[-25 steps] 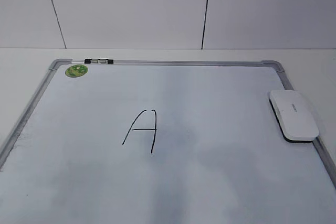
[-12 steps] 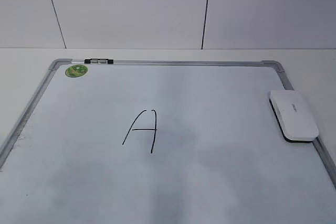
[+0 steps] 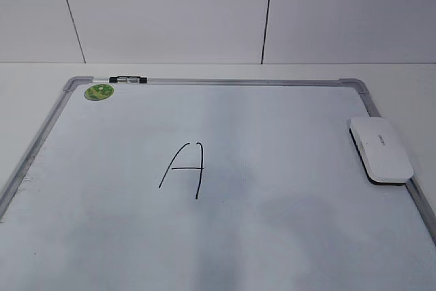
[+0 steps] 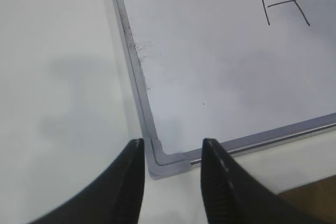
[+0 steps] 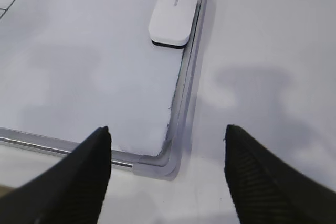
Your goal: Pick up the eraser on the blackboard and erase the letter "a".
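White eraser [image 5: 175,17] lies on board [image 5: 79,77], ahead of open right gripper [image 5: 167,167]; left gripper [image 4: 172,153] open, empty.

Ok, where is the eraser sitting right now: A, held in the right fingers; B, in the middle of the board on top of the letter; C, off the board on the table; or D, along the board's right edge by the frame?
D: the eraser lies flat on the blackboard against its right frame, well away from the letter, with both grippers open and holding nothing.
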